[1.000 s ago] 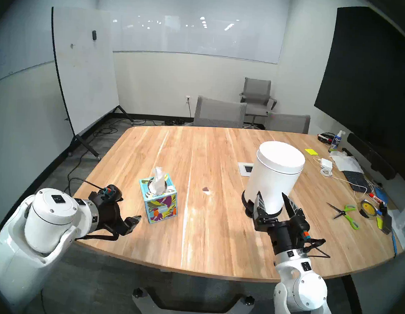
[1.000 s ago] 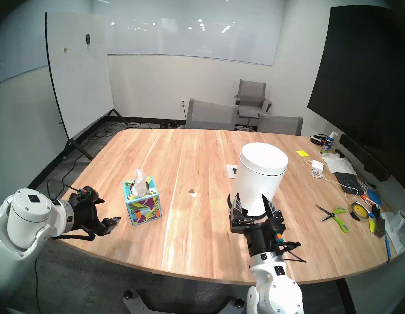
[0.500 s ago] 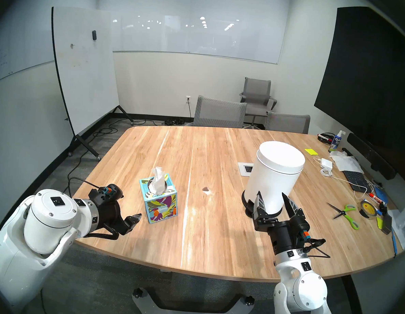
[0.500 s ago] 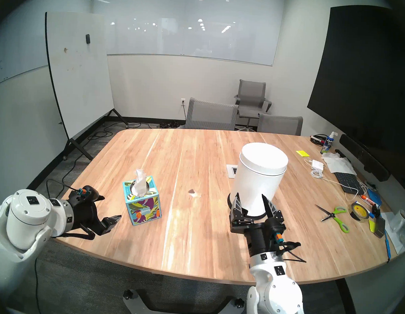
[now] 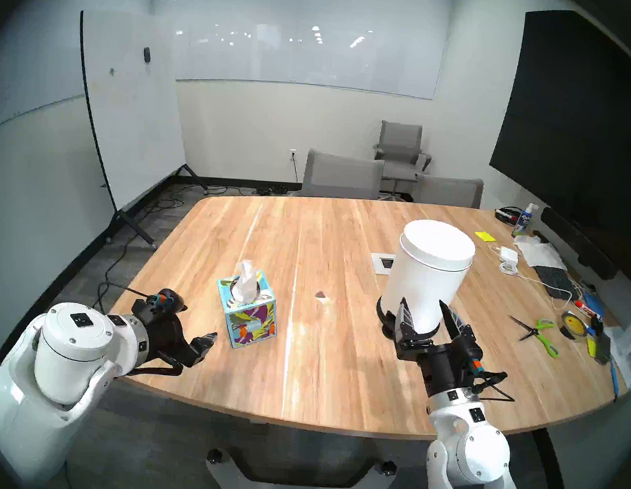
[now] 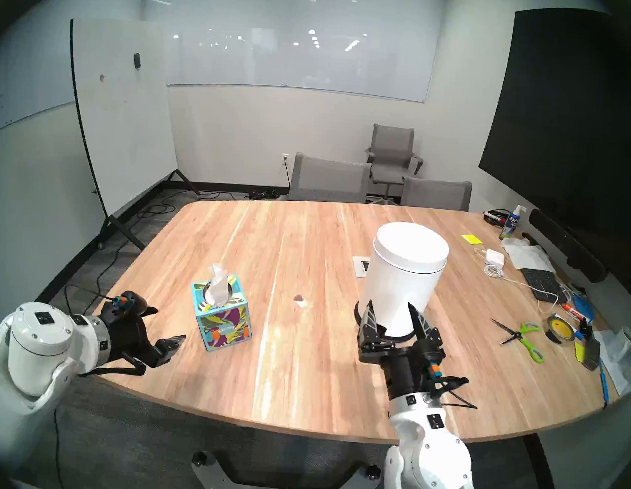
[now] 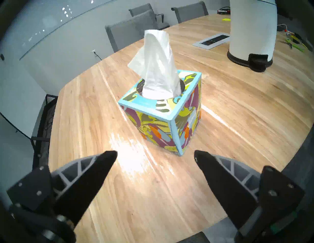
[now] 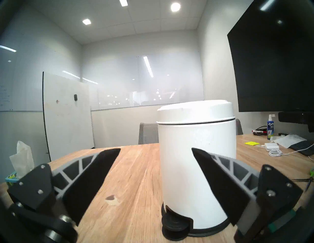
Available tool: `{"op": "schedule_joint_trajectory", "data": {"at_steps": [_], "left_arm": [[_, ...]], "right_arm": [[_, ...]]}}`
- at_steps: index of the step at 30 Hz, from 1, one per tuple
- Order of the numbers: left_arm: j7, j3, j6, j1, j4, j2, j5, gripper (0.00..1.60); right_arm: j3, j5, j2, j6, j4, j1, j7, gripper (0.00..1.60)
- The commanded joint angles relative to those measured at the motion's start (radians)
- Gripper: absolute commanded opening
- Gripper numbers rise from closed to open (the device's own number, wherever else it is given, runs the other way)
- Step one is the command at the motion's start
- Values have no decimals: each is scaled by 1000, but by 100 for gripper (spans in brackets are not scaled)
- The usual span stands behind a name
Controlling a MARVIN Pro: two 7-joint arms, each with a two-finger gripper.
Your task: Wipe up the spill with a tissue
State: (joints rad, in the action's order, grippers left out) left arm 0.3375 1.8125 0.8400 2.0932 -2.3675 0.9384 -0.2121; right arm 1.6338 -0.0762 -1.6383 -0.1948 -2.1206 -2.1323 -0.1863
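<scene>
The spill [image 5: 320,295] is a small dark brown blotch with a pale rim near the middle of the wooden table [image 5: 298,385]; it also shows in the right wrist view [image 8: 110,197]. A white tissue [image 5: 246,282] [image 7: 158,67] stands up out of the leaf-print tissue box [image 5: 250,319] [image 7: 161,122], left of the spill. My left gripper [image 5: 204,342] [image 7: 155,152] is open and empty, just short of the box's near left corner. My right gripper [image 5: 423,304] [image 8: 155,150] is open and empty, just in front of a white pedal bin [image 5: 430,267].
The white pedal bin [image 8: 197,152] stands right of the spill, its black pedal towards me. A white socket plate [image 5: 383,263] lies behind it. Scissors [image 5: 537,331], a tape roll [image 5: 572,324], cables and a keyboard [image 5: 553,279] crowd the right edge. Grey chairs [image 5: 342,175] stand at the far side.
My left arm has barely moved, so the open gripper sits about as far from the tissue box as before. The right arm has not moved.
</scene>
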Motion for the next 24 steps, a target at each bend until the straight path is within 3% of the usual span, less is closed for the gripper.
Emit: {"op": "schedule_joint_trajectory", "data": {"at_steps": [1, 24], "left_arm": [[-12, 25, -59, 39, -22, 45, -7, 160], [3, 18, -131, 35, -9, 16, -4, 160]], "right_arm": [[1, 0, 2, -3, -22, 2, -2, 160], [1, 0, 2, -3, -22, 2, -2, 160]]}}
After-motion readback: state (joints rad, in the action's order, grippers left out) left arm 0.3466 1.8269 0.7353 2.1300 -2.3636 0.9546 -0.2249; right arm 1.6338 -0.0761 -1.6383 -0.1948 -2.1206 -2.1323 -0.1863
